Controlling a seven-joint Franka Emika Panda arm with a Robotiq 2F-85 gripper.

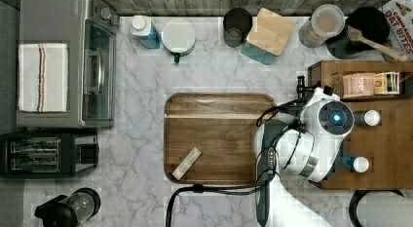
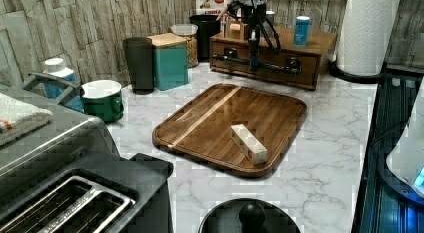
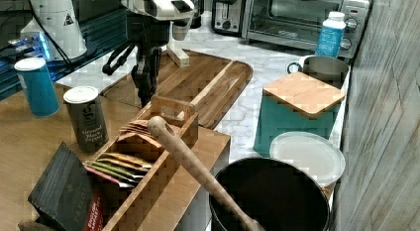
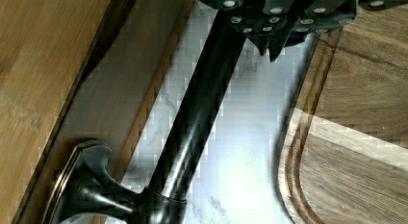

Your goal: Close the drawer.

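Drawer: we see the drawer (image 2: 265, 63) set in the front of the wooden cabinet (image 2: 320, 43), at about one o'clock in the left view; its front looks nearly flush with the cabinet body.
Handle: a dark bar handle (image 4: 202, 113) runs across the drawer front on flared mounts.
Gripper: the gripper (image 2: 254, 55) hangs upright at the handle in the left view, at the bar's middle; in the wrist view its dark fingers (image 4: 272, 39) sit beside the bar, and we cannot tell whether they are parted or pressed together.
Tray: the dark wooden tray (image 1: 219, 139) lies at the centre of the top view, at nine o'clock from the cabinet.
Block: a pale wooden block (image 1: 187, 163) rests on the tray at about seven o'clock.
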